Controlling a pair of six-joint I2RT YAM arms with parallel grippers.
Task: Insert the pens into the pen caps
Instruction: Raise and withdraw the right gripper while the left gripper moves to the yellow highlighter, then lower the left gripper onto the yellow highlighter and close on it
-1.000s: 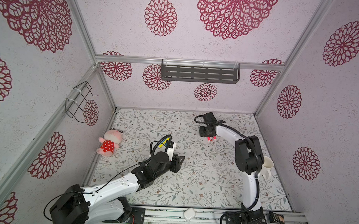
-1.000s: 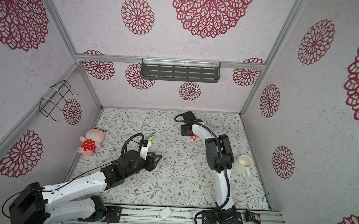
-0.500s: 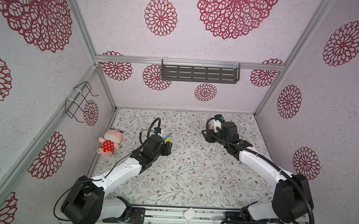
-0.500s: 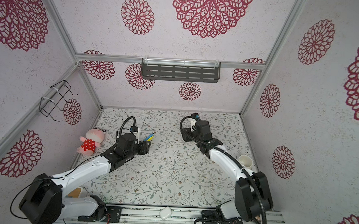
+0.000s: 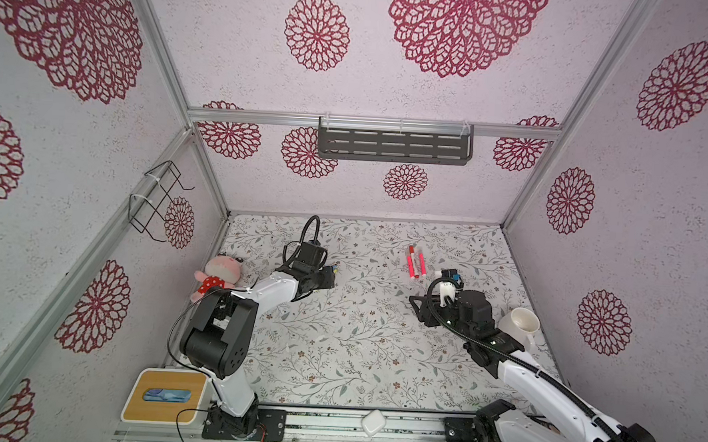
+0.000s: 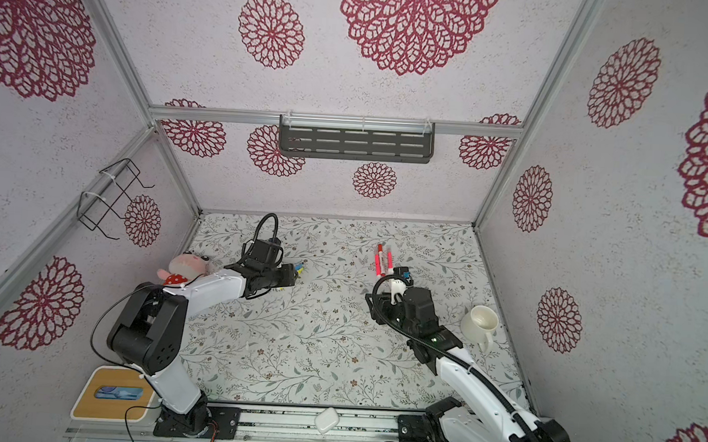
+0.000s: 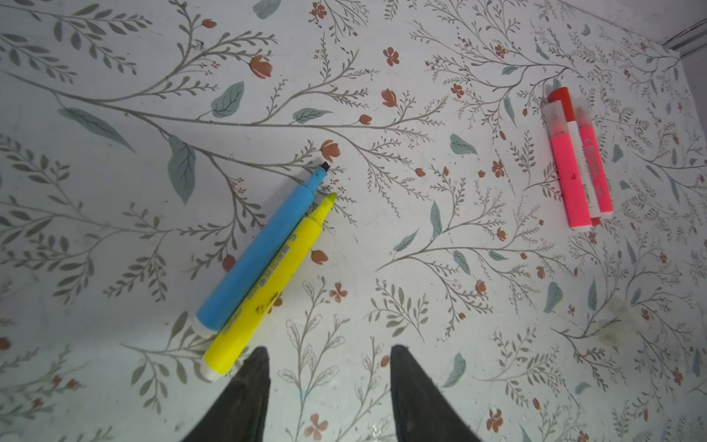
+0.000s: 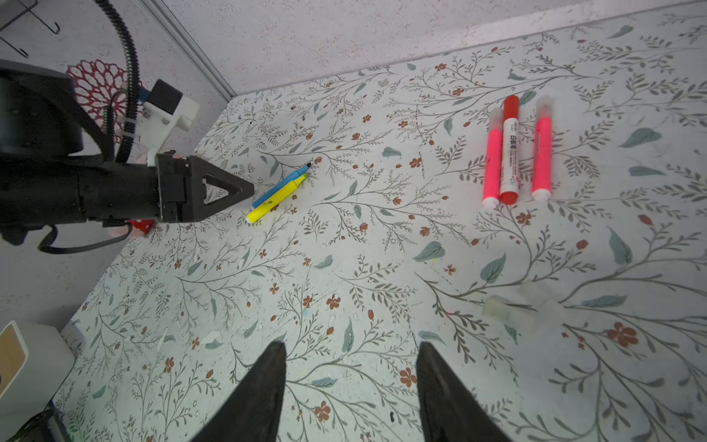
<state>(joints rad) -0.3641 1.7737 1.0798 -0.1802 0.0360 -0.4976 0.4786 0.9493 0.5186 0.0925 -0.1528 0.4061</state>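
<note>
Well, L gripper [image 7: 329,349] gapes, nothing btwn its jaws; yellow pen [image 7: 264,283] lies just beside one fingertip [image 7: 257,367], blue pen [image 7: 264,248] touching it alongside, both uncapped, tips pointing away. R gripper [image 8: 352,344] also spread & empty; two clear caps [image 8: 497,308] lie on the mat [image 8: 344,268] near it, ahead & off to a side. Farther ahead: two pink pens [image 8: 491,164] and a red pen [image 8: 510,153], side by side, capped.

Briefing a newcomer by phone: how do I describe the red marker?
On the flowered table, look toward the back wall, right of centre, where three pens lie side by side. The red marker is the middle one: white barrel, solid red cap, between two pink pens.
</note>
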